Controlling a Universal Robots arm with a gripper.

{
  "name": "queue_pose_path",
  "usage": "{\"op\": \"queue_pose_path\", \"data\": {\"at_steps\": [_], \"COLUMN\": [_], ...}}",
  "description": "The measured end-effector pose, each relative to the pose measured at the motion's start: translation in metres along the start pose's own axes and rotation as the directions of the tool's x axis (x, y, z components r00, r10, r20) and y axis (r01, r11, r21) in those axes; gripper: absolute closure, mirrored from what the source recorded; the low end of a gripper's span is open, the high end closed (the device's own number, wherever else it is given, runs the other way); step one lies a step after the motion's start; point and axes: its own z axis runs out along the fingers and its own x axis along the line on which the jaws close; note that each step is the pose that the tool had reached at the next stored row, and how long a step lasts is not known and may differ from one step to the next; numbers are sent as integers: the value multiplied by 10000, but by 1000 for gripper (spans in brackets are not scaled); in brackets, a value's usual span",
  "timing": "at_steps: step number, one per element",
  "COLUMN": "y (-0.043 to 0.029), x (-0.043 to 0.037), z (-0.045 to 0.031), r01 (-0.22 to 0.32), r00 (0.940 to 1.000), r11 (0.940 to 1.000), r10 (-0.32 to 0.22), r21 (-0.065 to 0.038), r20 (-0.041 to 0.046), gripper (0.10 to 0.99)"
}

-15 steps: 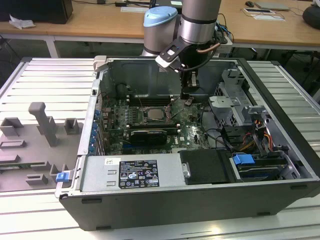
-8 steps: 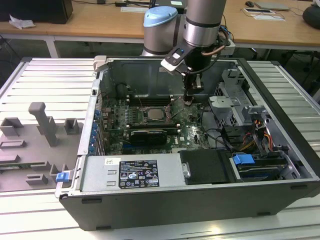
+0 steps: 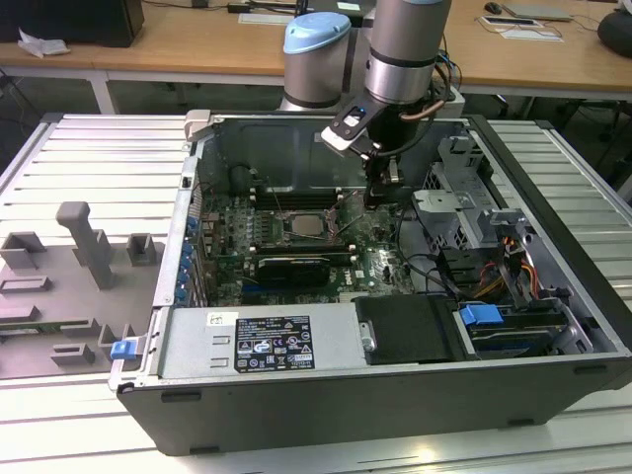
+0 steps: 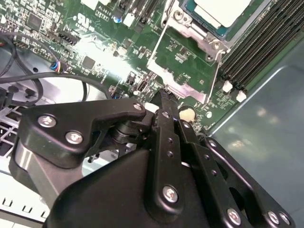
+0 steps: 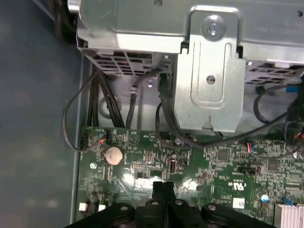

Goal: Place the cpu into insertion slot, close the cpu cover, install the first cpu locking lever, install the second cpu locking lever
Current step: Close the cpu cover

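My gripper (image 4: 164, 99), clenched on nothing, hangs close over the board (image 4: 57, 19) beside the cpu (image 4: 223, 9), so any sideways drift could scrape its small parts.

Blk tool (image 5: 164, 186); green circuit board (image 5: 213, 161); pale silver-beige cpu (image 4: 223, 9).

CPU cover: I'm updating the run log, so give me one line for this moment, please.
cpu: in insertion slot | cpu cover: open | claw: shut, empty, tips by cover edge
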Motion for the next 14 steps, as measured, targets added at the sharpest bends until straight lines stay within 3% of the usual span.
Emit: {"op": "queue_pose_path", "data": {"at_steps": [6, 14], "y": [-89, -146], "x": [5, 9], "z": [-1, -1], "r01": [0, 0], "r00": [10000, 10000], "r11": [10000, 10000], "r10": [0, 0], "r21": [0, 0], "r20": [0, 0], "gripper": [980, 980]}}
